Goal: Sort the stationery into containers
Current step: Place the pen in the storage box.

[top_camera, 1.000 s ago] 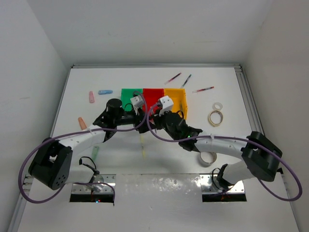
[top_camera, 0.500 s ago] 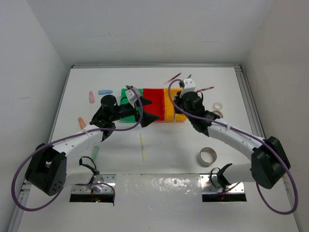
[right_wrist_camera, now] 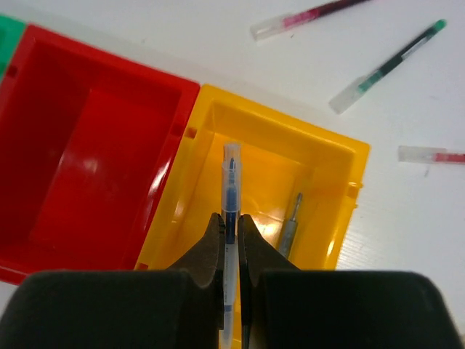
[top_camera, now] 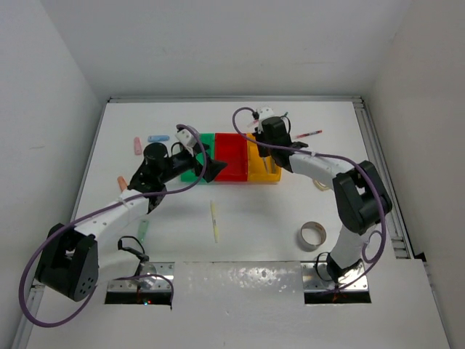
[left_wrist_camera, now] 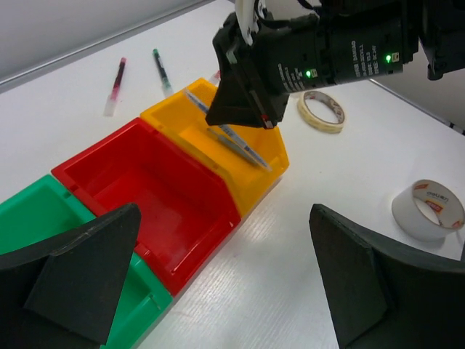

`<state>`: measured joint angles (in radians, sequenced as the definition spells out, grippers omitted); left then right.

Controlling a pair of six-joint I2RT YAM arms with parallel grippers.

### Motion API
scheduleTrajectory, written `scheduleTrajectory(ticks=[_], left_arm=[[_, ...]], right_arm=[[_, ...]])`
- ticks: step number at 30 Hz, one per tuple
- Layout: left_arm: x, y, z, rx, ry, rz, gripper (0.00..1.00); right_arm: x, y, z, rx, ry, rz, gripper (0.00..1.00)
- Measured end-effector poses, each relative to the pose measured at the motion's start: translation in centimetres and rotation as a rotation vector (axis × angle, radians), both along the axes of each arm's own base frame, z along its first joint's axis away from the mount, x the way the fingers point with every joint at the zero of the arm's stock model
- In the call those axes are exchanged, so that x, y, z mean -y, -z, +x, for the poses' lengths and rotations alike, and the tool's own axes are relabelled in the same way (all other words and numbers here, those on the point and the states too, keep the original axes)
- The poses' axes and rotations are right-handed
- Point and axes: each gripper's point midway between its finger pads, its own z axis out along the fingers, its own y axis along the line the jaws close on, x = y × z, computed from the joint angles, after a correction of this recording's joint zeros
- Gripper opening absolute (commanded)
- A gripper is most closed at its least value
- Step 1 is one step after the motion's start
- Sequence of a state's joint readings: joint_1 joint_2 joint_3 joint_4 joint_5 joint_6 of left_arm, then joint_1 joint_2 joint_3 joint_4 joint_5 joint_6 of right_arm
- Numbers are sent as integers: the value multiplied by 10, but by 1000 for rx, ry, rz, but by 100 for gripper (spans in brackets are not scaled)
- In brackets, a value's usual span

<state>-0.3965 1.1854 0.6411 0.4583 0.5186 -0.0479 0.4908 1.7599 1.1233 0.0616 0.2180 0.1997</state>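
Observation:
Three joined bins stand in a row: green (top_camera: 208, 138), red (top_camera: 232, 156) and yellow (top_camera: 256, 174). My right gripper (right_wrist_camera: 231, 222) is shut on a blue pen (right_wrist_camera: 231, 196) and holds it over the yellow bin (right_wrist_camera: 334, 218), where a grey pen (right_wrist_camera: 289, 225) lies. In the top view it (top_camera: 267, 161) hangs above that bin. My left gripper (top_camera: 213, 160) is open and empty, high over the red bin (left_wrist_camera: 145, 182) and green bin (left_wrist_camera: 36, 218). A pale yellow pen (top_camera: 214, 220) lies on the table before the bins.
Red pens (right_wrist_camera: 312, 18) (right_wrist_camera: 432, 155) and a green-tipped pen (right_wrist_camera: 389, 65) lie behind the bins. Tape rolls (left_wrist_camera: 323, 110) (left_wrist_camera: 429, 211) lie right. Pink (top_camera: 137, 146), blue (top_camera: 158, 138), orange (top_camera: 123, 185) and green (top_camera: 144, 231) pieces lie left.
My right gripper has moved from in front of the bins, back and to the right, to over the yellow bin. My left gripper has drawn back left.

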Motion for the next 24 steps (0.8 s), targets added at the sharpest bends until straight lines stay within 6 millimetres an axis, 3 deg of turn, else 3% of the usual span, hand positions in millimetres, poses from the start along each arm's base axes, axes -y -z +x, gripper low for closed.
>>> scheduleTrajectory(ticks=[5, 16, 19, 24], left_arm=[[-6, 5, 4, -10, -29, 12, 100], [-12, 11, 12, -13, -55, 24, 100], [-12, 14, 13, -20, -56, 28, 100], [-14, 14, 14, -22, -63, 29, 100]], right_arm=[[-8, 26, -2, -58, -106, -63, 0], [-3, 39, 3, -82, -161, -115, 0], [-5, 33, 13, -77, -166, -116, 0], [-16, 5, 27, -30, -200, -88, 0]])
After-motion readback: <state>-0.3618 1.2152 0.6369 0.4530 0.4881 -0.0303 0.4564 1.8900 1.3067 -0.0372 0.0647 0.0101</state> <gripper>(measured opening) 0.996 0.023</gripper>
